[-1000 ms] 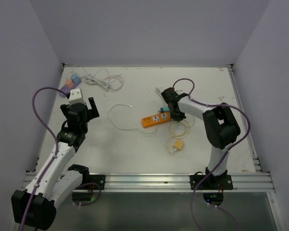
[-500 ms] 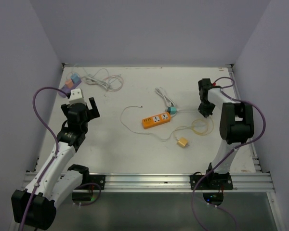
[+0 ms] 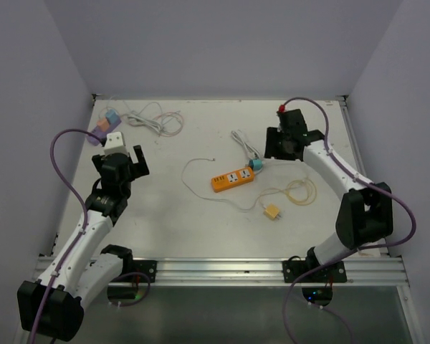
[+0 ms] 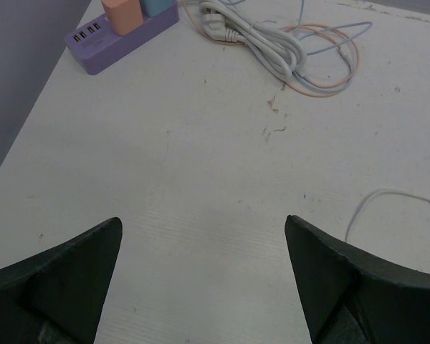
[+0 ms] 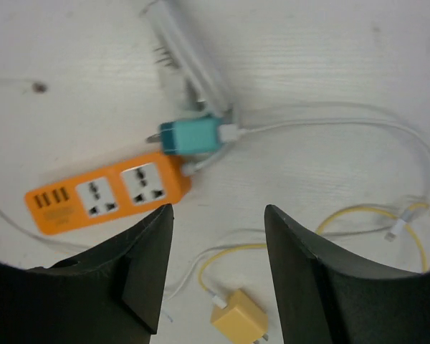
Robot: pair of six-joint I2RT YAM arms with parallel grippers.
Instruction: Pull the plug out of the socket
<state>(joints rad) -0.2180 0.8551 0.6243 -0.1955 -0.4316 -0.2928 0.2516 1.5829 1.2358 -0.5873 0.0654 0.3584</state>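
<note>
My right pincer point(image 5: 216, 212) hangs released over the teal plug point(image 5: 192, 135), free mid-frame beside the orange strip point(image 5: 104, 195) (sockets bare); best to reach down to the plug and close on it.

The orange socket strip point(image 5: 107, 195) and teal plug point(image 5: 192, 135) look smooth plastic on a matt, scuffed table point(image 5: 330, 57).

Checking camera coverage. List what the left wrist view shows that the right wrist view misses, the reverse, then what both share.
Left wrist only: a purple power strip with adapters plugged in, a coiled white cable. Right wrist only: the orange power strip, the teal plug loose beside it, a yellow adapter. Both: the white table and open jaws, left gripper and right gripper respectively.
</note>
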